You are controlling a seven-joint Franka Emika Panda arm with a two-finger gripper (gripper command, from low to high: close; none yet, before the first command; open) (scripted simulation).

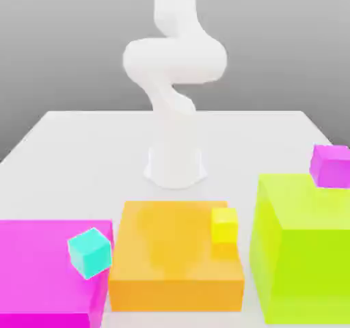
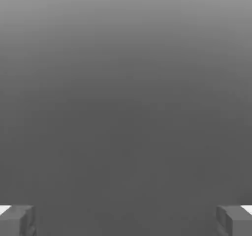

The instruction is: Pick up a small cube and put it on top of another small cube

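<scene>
Fingers (image 2: 126, 221) open, wide apart, nothing between them. Arm (image 1: 176, 60) rises from its base (image 1: 176, 162) on the white surface (image 1: 89, 156), behind the blocks. Small cyan cube (image 1: 89, 253) at the large magenta block (image 1: 48, 258), near that block's edge on the exterior view's right, set at an angle. Small yellow cube (image 1: 224, 225) at the orange block (image 1: 167, 241), toward the exterior view's right. Small magenta cube (image 1: 329, 166) by the upper part of the tall lime block (image 1: 301, 251), exterior view's right. Can't tell which small cube the task means. Cubes well apart, none stacked on another.
</scene>
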